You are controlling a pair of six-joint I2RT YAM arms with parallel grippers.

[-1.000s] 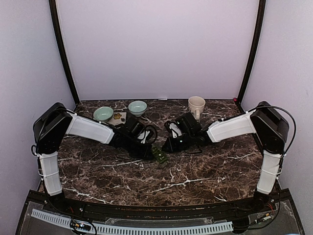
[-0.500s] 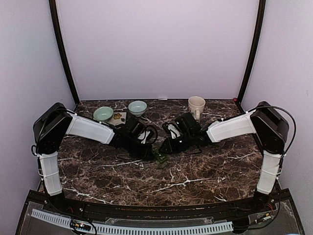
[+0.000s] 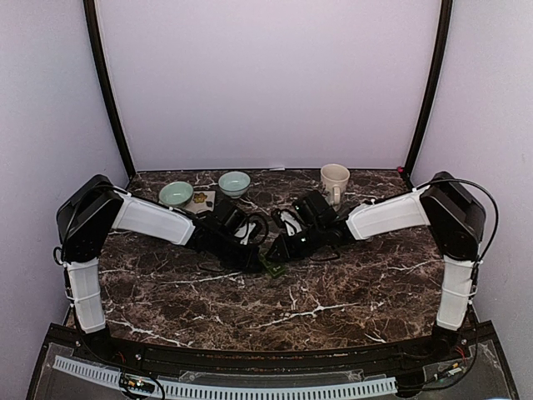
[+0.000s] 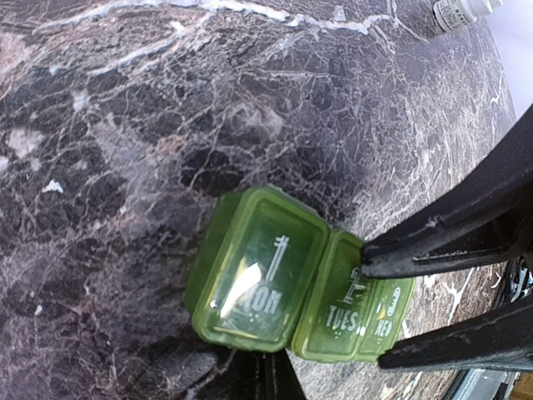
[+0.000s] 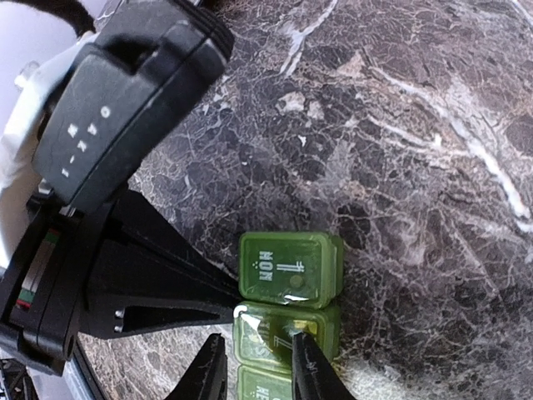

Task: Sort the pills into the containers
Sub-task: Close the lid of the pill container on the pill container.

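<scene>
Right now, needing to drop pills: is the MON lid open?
Shut: in the right wrist view the MON lid lies flat, no gap beneath.

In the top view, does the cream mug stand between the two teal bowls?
No, the mug stands apart, far to the right of the left bowl and the right bowl.
</scene>
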